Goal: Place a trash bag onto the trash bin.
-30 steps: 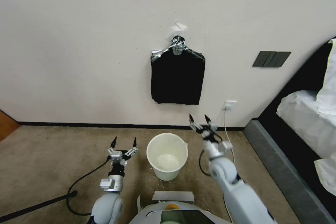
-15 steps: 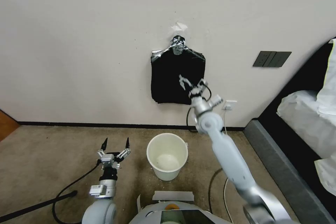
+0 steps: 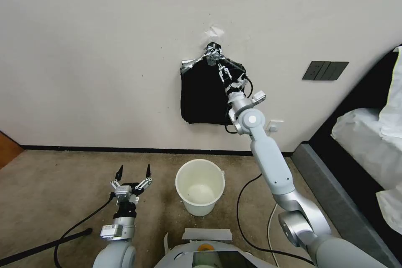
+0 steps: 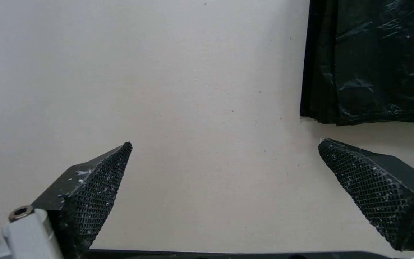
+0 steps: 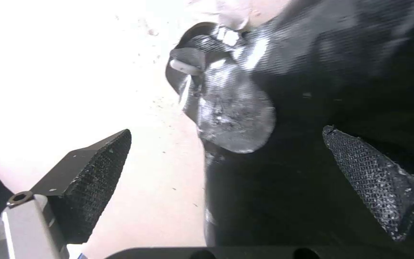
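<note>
So the right arm is stretched way up toward the wall, and the right gripper (image 3: 223, 70) is sitting at the upper part of the flat black bundle of plastic trash bags (image 3: 201, 96) that hangs from a hook (image 3: 212, 47) on the cream wall (image 3: 104, 50). In the right wrist view its two black textured fingers (image 5: 97, 176) are spread wide, nothing pinched between them, with the gathered, silvery-looking top of the bundle (image 5: 231, 118) right ahead of the gap. Can't tell if a fingertip actually touches the plastic.

The small round cream-white plastic bucket (image 3: 199, 186) stands upright on the brown carpet floor (image 3: 54, 184), below the bundle and near the wall's black baseboard, with no bag on it.

The left gripper (image 3: 133, 171) hangs low over the carpet just left of the bucket, pointing toward the wall, fingers (image 4: 97, 187) wide apart and holding nothing.
</note>
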Available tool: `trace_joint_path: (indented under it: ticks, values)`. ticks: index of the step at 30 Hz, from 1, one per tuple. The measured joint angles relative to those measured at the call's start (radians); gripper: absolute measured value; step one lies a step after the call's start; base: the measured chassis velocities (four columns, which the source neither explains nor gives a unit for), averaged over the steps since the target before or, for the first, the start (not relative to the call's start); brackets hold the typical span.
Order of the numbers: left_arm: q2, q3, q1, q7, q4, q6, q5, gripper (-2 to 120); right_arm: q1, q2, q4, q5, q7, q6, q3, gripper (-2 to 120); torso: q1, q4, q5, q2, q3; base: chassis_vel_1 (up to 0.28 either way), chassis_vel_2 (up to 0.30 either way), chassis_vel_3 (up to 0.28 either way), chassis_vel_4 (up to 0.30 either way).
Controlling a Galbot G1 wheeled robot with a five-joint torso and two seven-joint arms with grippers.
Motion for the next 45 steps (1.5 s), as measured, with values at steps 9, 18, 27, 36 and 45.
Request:
trace_joint_path:
  ticks: [9, 18, 27, 36, 45]
  values:
    - [0.001, -0.014, -0.005, -0.001, 0.018, -0.001, -0.004, 100, 0.074, 0.053, -0.069, -0.027, -0.024, 0.002, 0.0, 100, 0.0, 0.0001, -0.0001, 0.0, 0.0, 0.0, 0.0, 0.0, 0.0]
    - [0.007, -0.027, -0.001, -0.003, 0.009, -0.003, -0.019, 100, 0.099, 0.08, -0.082, -0.031, -0.046, 0.001, -0.001, 96, 0.0, 0.0, 0.0, 0.0, 0.0, 0.0, 0.0, 0.0, 0.0]
    - [0.004, -0.023, -0.001, -0.003, 0.009, -0.001, -0.019, 100, 0.106, 0.09, -0.115, -0.031, -0.047, 0.001, 0.004, 65, 0.0, 0.0, 0.0, 0.0, 0.0, 0.0, 0.0, 0.0, 0.0]
    - [0.005, -0.022, -0.003, -0.004, 0.006, 0.001, -0.021, 100, 0.105, 0.098, -0.123, -0.031, -0.044, 0.002, 0.015, 30, 0.0, 0.0, 0.0, 0.0, 0.0, 0.0, 0.0, 0.0, 0.0]
    - [0.003, -0.022, 0.0, -0.005, 0.004, 0.001, -0.022, 100, 0.102, 0.093, -0.131, -0.069, -0.04, 0.003, 0.012, 0, 0.0, 0.0, 0.0, 0.0, 0.0, 0.0, 0.0, 0.0, 0.0]
